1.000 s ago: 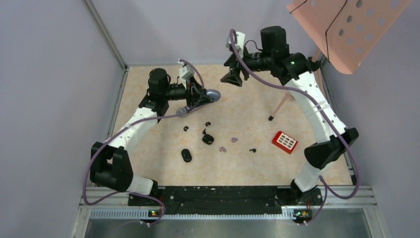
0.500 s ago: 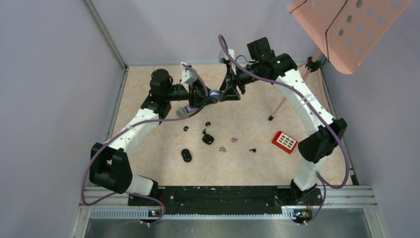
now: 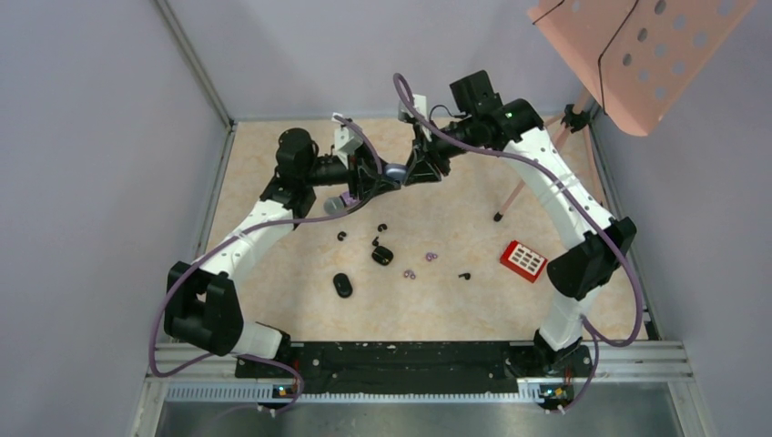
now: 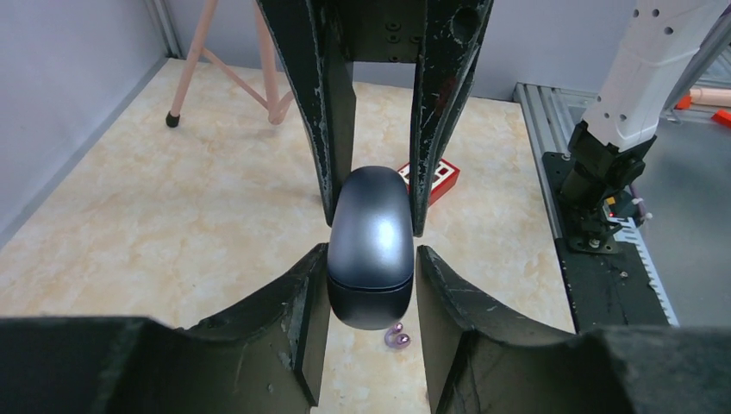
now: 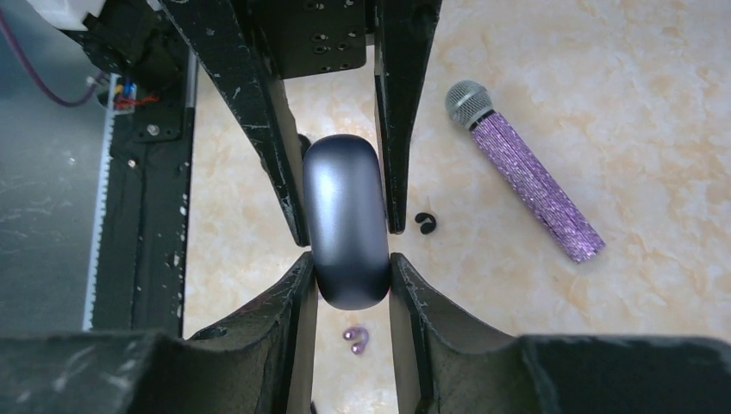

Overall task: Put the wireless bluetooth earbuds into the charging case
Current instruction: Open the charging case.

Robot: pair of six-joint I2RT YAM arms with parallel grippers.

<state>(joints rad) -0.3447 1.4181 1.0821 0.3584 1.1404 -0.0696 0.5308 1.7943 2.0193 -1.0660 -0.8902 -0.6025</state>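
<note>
left jaws: grasping charging case (image 4: 371,246) | right jaws: grasping its opposite end

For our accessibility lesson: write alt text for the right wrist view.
A closed oval charging case is gripped by the right pincer from the frame's bottom and the left pincer from its top. A glittery purple microphone lies on the table.

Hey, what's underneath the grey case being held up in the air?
Below the case, a lilac earbud pair lies on the table, with a black earbud off to one side. The case hides the patch of table directly beneath it.
</note>
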